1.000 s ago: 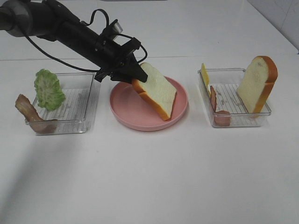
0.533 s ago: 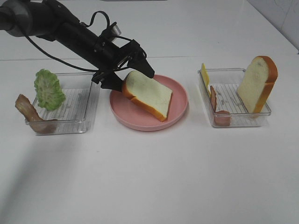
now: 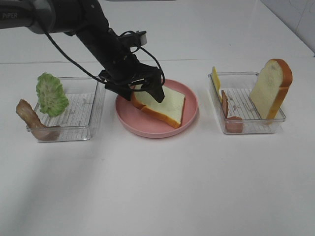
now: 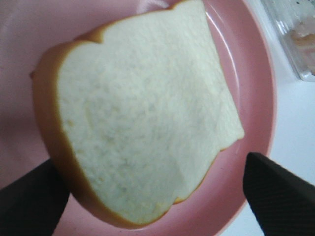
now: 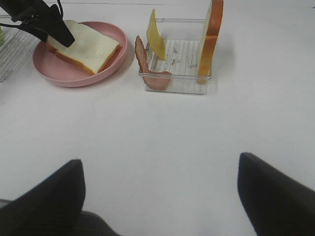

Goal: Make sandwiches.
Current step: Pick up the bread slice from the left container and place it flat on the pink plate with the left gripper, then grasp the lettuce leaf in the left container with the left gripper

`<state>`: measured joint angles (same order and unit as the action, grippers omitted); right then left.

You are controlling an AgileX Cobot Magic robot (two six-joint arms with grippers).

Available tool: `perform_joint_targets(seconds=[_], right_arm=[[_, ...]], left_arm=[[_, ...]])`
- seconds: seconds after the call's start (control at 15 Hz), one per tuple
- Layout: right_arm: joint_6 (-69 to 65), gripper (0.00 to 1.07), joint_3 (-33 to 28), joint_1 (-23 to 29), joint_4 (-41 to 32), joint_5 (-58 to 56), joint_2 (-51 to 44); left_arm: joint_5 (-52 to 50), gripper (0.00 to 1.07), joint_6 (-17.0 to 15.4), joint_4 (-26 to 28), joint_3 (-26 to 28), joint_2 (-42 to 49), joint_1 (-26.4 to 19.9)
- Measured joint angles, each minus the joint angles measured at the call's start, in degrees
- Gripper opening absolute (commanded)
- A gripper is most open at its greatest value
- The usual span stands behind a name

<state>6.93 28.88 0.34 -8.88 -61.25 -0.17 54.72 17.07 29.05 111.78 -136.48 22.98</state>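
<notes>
High overview, two wrists (common plate (image 3: 190,116))

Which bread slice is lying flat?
The slice on the pink plate, face up under the open left gripper. The other slice stands on edge, leaning in the clear tray on the right.

I take this for a robotics lab bench rather than a kitchen. The surface (image 3: 157,191) is plain, spotless white, with what looks like pale tiling at its far corner. The food is plastic: a toy bread slice (image 3: 165,104) on a pink plate (image 3: 152,131), and other pieces propped in the left tray (image 3: 83,105) and right tray (image 3: 243,105), both clear and ribbed. A black arm (image 3: 59,17) marked PIPER trails loose cable.
</notes>
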Motion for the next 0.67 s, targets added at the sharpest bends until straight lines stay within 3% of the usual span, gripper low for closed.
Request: perform_joint_targets(seconds=[0.13,0.4,0.6,0.67], right_arm=[[0.0,0.8,0.0,0.0,0.0,0.0,0.0],[0.0,0.8,0.0,0.0,0.0,0.0,0.0],[0.0,0.8,0.0,0.0,0.0,0.0,0.0],[0.0,0.8,0.0,0.0,0.0,0.0,0.0]], left_arm=[[-1.09,0.9,-4.87,-6.88,0.69,1.43,1.43],[3.67,0.9,-11.92,-13.18,4.41,1.89,1.78],[13.87,0.82,-19.02,-22.69,15.36,1.89,1.78],[14.32,0.82,-20.05,-25.61,17.93,1.95,1.78]])
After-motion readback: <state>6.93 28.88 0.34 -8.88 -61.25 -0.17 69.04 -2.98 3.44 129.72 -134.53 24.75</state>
